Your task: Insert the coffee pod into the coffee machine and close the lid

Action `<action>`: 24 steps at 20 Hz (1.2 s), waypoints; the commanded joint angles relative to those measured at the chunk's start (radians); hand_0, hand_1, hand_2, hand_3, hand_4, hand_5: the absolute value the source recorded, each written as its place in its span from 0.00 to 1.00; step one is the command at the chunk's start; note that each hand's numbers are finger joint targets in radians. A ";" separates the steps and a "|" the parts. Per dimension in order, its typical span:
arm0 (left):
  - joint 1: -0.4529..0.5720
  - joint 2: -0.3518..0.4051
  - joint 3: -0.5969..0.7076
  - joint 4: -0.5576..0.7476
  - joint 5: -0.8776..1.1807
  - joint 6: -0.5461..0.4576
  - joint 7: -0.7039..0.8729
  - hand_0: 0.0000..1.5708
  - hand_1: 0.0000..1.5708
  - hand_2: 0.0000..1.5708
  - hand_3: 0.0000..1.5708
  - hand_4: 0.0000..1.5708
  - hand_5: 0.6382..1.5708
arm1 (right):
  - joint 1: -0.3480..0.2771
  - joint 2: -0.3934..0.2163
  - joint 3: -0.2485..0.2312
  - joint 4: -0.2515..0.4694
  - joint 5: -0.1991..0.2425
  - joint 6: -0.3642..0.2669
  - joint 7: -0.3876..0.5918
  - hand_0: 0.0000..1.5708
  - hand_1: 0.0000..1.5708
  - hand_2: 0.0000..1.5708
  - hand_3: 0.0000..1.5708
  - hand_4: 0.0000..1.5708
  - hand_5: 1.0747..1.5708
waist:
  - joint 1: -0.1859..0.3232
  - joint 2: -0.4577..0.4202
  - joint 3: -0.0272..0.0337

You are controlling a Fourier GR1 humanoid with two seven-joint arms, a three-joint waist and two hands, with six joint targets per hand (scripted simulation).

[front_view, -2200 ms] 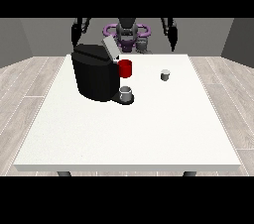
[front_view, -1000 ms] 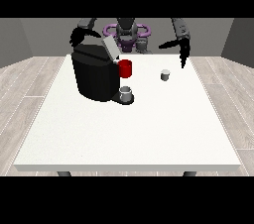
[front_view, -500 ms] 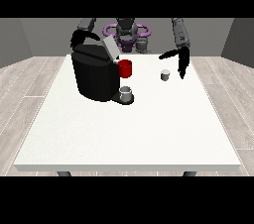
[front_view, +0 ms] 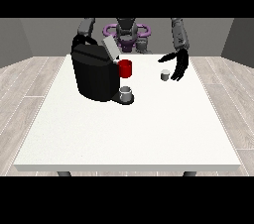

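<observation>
Little of the task is being shown as done: the coffee pod [front_view: 165,75], a small pale cylinder, is still standing on the white worktop [front_view: 129,129] toward the far right, well apart from the coffee machine [front_view: 96,72], and the lid [front_view: 110,48] is being held up at a tilt above the machine's top, so the pod is yet to be picked up, carried across, dropped in, and the lid pressed down. The hand at the view's right [front_view: 178,65] is being held just beside the pod, on its right, with fingers pointing down and spread and the thumb reaching out leftward over the pod; nothing is being gripped by it. The hand at the view's left [front_view: 78,40] is being kept at the machine's far left corner, and whether its fingers are open or curled cannot be told. A red cup [front_view: 125,68] and a small grey cup [front_view: 127,93] are being carried at the machine's front.
</observation>
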 commanded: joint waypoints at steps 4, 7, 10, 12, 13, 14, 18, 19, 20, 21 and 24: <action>-0.023 0.025 -0.037 0.098 -0.118 0.063 -0.053 0.40 0.40 0.48 0.31 0.00 1.00 | -0.012 0.019 0.031 0.022 0.032 -0.017 -0.018 0.00 0.00 0.00 0.00 0.26 1.00 | -0.021 0.024 -0.0001; -0.039 0.025 -0.052 0.146 -0.169 0.108 -0.057 0.36 0.36 0.44 0.26 0.00 1.00 | -0.037 0.022 0.051 -0.015 0.056 -0.046 0.070 0.00 0.00 0.00 0.00 0.25 1.00 | -0.041 0.017 -0.0004; -0.037 0.049 -0.066 0.142 -0.202 0.095 -0.081 0.39 0.39 0.47 0.31 0.00 1.00 | -0.029 -0.006 -0.007 0.034 0.001 -0.006 0.028 0.00 0.00 0.00 0.00 0.25 1.00 | -0.018 0.003 0.0000; -0.036 0.001 -0.070 0.171 -0.222 0.140 -0.089 0.43 0.43 0.52 0.35 0.00 1.00 | -0.035 0.001 0.011 0.016 0.011 -0.018 0.087 0.00 0.00 0.00 0.00 0.28 1.00 | -0.016 -0.024 -0.0001; -0.069 0.035 -0.040 0.184 -0.221 0.172 -0.096 0.44 0.44 0.53 0.38 0.00 1.00 | -0.007 -0.006 0.011 0.033 0.001 0.018 0.002 0.00 0.00 0.00 0.00 0.30 1.00 | -0.042 0.018 -0.0001; -0.047 -0.008 -0.053 0.182 -0.229 0.199 -0.125 0.46 0.46 0.54 0.39 0.10 1.00 | -0.024 -0.027 -0.013 0.044 -0.008 0.021 0.023 0.00 0.00 0.00 0.00 0.29 1.00 | -0.024 0.003 -0.0001; -0.119 0.009 -0.028 0.219 -0.254 0.244 -0.095 0.53 0.53 0.62 0.47 0.25 1.00 | -0.023 0.008 0.027 0.057 0.036 -0.016 -0.009 0.00 0.00 0.00 0.00 0.33 1.00 | -0.038 0.017 0.0000; -0.091 -0.037 -0.041 0.228 -0.261 0.279 -0.145 0.52 0.52 0.62 0.47 0.25 1.00 | -0.045 0.005 0.004 0.075 0.016 -0.012 -0.024 0.00 0.00 0.00 0.00 0.34 1.00 | -0.027 0.034 -0.0001; -0.092 0.003 -0.048 0.212 -0.277 0.242 -0.118 0.53 0.53 0.62 0.48 0.24 1.00 | -0.048 -0.019 -0.033 0.104 -0.008 -0.003 0.011 0.00 0.00 0.00 0.00 0.31 1.00 | -0.009 -0.001 0.0001; -0.116 0.060 0.021 0.306 -0.250 0.299 -0.219 0.59 0.59 0.66 0.53 0.23 1.00 | -0.031 0.024 0.071 -0.047 0.034 -0.015 0.042 0.00 0.00 0.00 0.00 0.31 1.00 | -0.092 0.080 -0.0009; -0.089 0.018 -0.069 0.254 -0.335 0.303 -0.151 0.59 0.59 0.66 0.52 0.18 1.00 | -0.061 -0.011 -0.031 0.073 -0.021 0.000 0.000 0.00 0.00 0.00 0.00 0.33 1.00 | -0.025 0.037 0.0002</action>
